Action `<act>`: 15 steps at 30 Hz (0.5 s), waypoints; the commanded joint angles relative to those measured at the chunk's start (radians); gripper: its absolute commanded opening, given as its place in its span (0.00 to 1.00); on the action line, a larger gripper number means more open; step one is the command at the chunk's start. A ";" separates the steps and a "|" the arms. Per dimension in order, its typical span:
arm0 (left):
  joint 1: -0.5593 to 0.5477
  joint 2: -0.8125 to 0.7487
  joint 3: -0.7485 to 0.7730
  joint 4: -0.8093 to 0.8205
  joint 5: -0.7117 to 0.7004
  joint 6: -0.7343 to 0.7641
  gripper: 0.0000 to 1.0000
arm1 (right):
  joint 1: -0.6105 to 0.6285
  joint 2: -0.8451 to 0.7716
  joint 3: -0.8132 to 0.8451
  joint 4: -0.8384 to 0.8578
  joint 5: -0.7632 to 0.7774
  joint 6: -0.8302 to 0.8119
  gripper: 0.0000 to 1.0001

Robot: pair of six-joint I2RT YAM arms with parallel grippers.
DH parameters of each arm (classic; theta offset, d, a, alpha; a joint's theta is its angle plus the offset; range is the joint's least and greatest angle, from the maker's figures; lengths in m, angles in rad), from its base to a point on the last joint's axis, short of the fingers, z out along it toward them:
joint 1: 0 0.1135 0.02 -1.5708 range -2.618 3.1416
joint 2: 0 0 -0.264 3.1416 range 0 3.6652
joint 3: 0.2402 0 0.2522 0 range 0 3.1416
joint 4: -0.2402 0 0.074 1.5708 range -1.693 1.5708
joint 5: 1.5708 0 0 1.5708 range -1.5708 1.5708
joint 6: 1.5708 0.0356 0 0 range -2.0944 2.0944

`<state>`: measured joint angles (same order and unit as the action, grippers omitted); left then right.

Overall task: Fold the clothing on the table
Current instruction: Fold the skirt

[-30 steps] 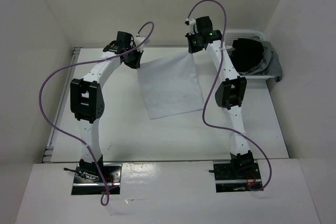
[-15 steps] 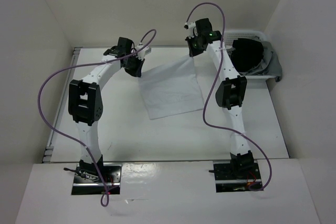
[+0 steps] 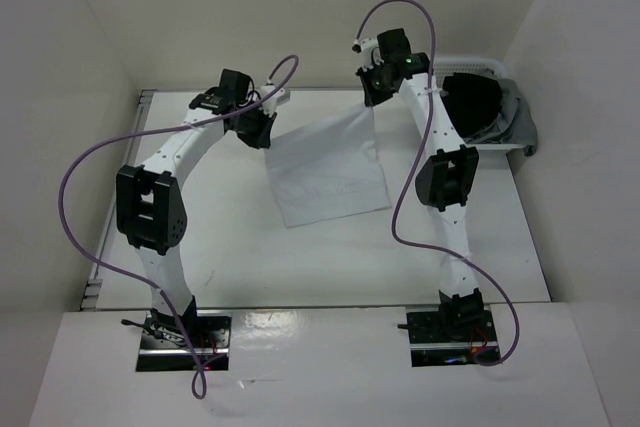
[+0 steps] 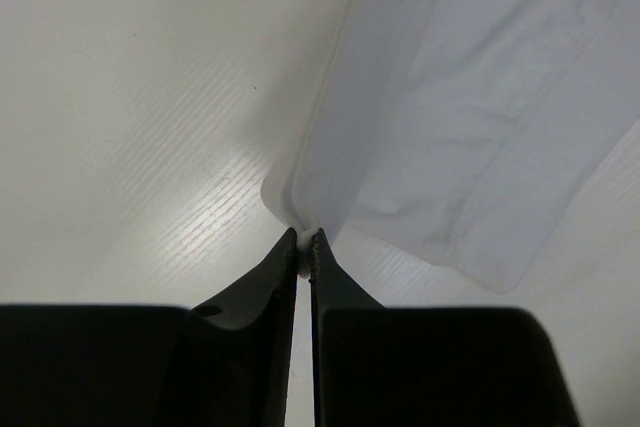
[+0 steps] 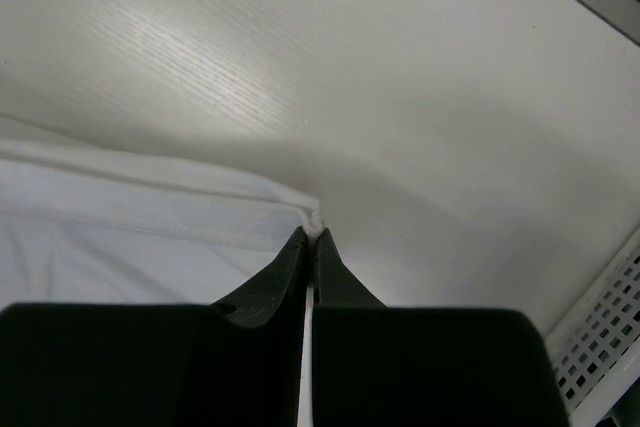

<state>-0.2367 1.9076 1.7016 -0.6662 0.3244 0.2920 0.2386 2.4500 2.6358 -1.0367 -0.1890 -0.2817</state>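
Observation:
The clothing point(image 3: 325, 167) is a plain white thin cloth lying in the middle of the table point(image 3: 250, 247), its far edge raised. My left gripper point(image 3: 262, 132) is shut on the cloth's far left corner; in the left wrist view the clothing point(image 4: 450, 127) is pinched at the tips of that gripper point(image 4: 305, 239) and hangs away to the right. My right gripper point(image 3: 372, 97) is shut on the far right corner; in the right wrist view the clothing point(image 5: 130, 217) bunches at the closed tips of this gripper point(image 5: 313, 232).
A white perforated basket point(image 3: 520, 137) with a dark grey garment point(image 3: 470, 102) stands at the far right of the table, close to the right arm; its wall point(image 5: 600, 347) shows in the right wrist view. White walls enclose the table on three sides.
Both grippers have lifted a little with the cloth's far corners, and the far edge of the cloth is still held up off the table. The left arm's elbow has swung leftward.

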 commanded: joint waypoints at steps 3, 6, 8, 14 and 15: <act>-0.004 -0.041 -0.011 -0.058 0.024 0.035 0.11 | -0.013 -0.085 -0.017 -0.104 -0.023 -0.088 0.00; -0.013 -0.050 -0.011 -0.067 0.024 0.044 0.11 | -0.013 -0.085 -0.007 -0.160 -0.041 -0.122 0.00; -0.013 -0.050 -0.011 -0.078 0.024 0.044 0.11 | -0.013 -0.085 0.004 -0.203 -0.055 -0.145 0.00; -0.013 -0.050 -0.011 -0.098 0.044 0.044 0.11 | -0.013 -0.103 0.004 -0.249 -0.090 -0.174 0.00; -0.022 -0.050 -0.011 -0.098 0.044 0.044 0.11 | -0.013 -0.103 0.004 -0.259 -0.099 -0.174 0.00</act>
<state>-0.2485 1.9022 1.6947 -0.7361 0.3382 0.3134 0.2367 2.4451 2.6244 -1.2358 -0.2558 -0.4210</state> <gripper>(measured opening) 0.119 0.010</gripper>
